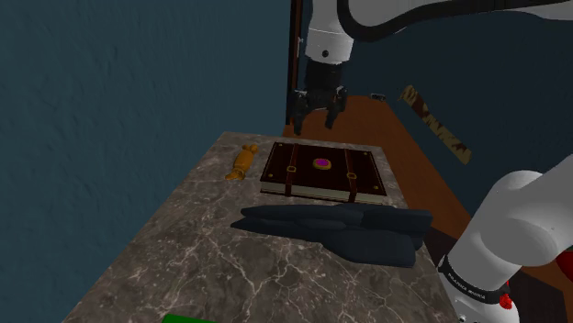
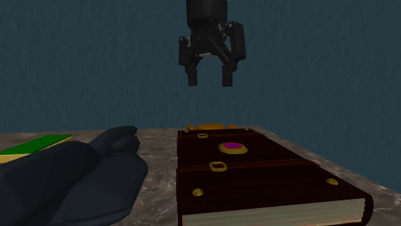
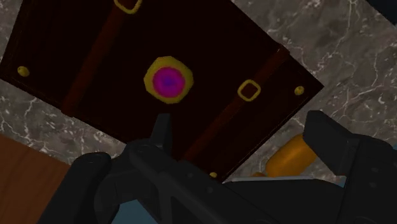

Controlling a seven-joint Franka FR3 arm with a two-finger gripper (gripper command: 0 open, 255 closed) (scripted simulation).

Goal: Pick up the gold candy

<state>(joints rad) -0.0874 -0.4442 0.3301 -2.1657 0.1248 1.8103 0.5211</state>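
Note:
The gold candy [image 1: 242, 161], a wrapped sweet with twisted ends, lies on the marble table [image 1: 174, 243] just off the shoulder view's left side of a dark brown book [image 1: 321, 172]. In the second exterior view the candy [image 2: 209, 126] peeks out behind the book's far edge. My black gripper [image 1: 317, 121] hangs open well above the book's far edge, holding nothing. In the second exterior view the gripper [image 2: 209, 80] is high over the book [image 2: 257, 173]. In the wrist view the candy [image 3: 292, 156] shows beside one finger of the gripper [image 3: 240, 124], past the book's corner.
A dark blue crumpled cloth [image 1: 349, 229] lies in front of the book, toward the stand. A green flat object [image 1: 188, 318] sits at the table's near edge. A blue wall rises behind the table. A patterned panel hangs on the blue wall beyond.

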